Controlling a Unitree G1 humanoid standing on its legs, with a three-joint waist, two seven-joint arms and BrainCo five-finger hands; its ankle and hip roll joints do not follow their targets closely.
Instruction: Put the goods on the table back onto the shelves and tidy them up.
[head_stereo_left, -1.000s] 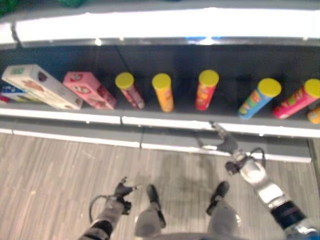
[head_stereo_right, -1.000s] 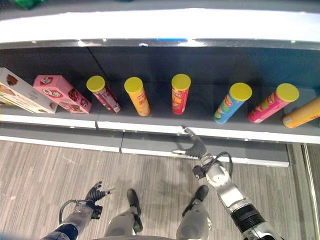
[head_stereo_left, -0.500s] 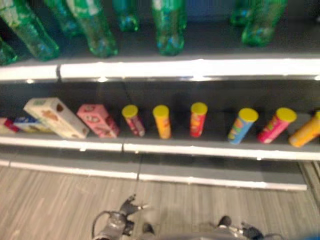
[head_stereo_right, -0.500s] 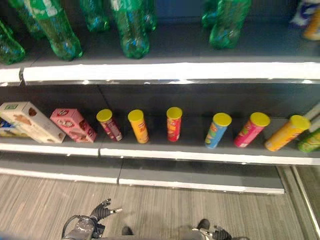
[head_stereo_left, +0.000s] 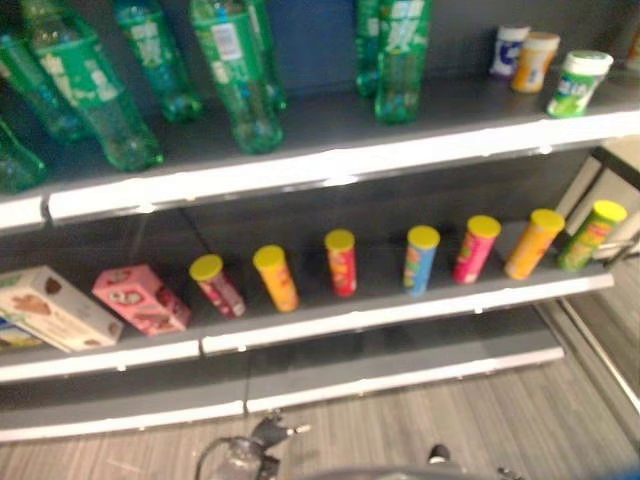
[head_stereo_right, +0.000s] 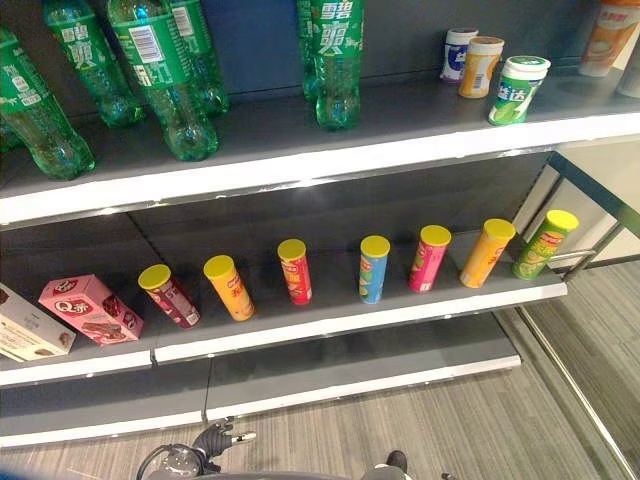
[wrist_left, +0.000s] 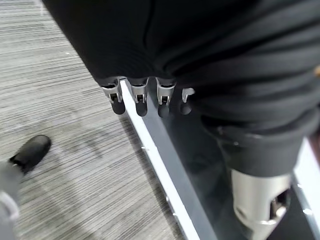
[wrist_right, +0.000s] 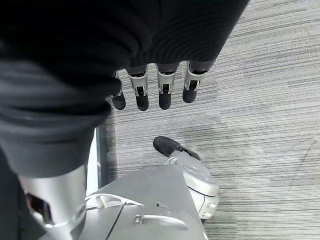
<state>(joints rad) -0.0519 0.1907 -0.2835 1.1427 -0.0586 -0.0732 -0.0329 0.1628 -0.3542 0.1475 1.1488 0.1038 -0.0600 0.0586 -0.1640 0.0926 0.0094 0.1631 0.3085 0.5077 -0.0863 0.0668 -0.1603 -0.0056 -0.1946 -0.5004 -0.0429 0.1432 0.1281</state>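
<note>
Low over the floor (head_stereo_right: 420, 420), the left hand (head_stereo_right: 215, 438) hangs with fingers relaxed, empty; the right hand (wrist_right: 150, 92), seen from its wrist, likewise. Beyond, cans (head_stereo_right: 375, 268) line the lower shelf (head_stereo_right: 350, 318) beside boxes (head_stereo_right: 88, 308); green bottles (head_stereo_right: 160, 75) and tubs (head_stereo_right: 520, 88) stand above.

Lower shelf (head_stereo_right: 330, 318): gaps between the chip cans (head_stereo_right: 295, 270); little space between pink box (head_stereo_right: 90, 308) and first can. Green bottles (head_stereo_right: 160, 75) crowd upper shelf's left.

Yellow-lidded tube cans (head_stereo_right: 373, 268) upright in a row on the lower shelf (head_stereo_right: 330, 318), pink box (head_stereo_right: 90, 309) lying at its left; green bottles (head_stereo_right: 160, 75) and small tubs (head_stereo_right: 520, 88) on the upper shelf (head_stereo_right: 280, 170).
</note>
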